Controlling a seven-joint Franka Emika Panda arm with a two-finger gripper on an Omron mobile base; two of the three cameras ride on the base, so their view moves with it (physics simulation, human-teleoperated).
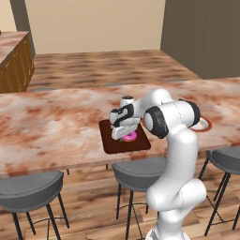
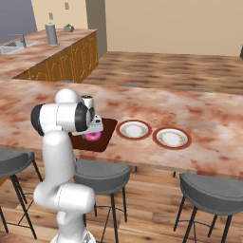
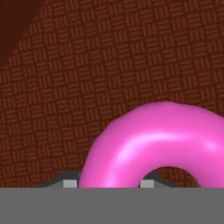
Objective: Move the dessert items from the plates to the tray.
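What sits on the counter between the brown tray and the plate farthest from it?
The other white plate lies between the tray and the far plate, seen in the right base view. Both plates look bare; the pink donut is on the tray.

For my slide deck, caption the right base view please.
Robot hand low over the pink donut on the brown tray, two white plates beside it.

The arm (image 1: 176, 140) is showing glossy white, rounded shells, thick and tube-like, broken by black rings at the joints. Just behind the gripper (image 1: 123, 137), the hand block is wearing white casing with dark grey panels. The two finger tips (image 3: 70, 183) are looking small, dark, with pale square pads.
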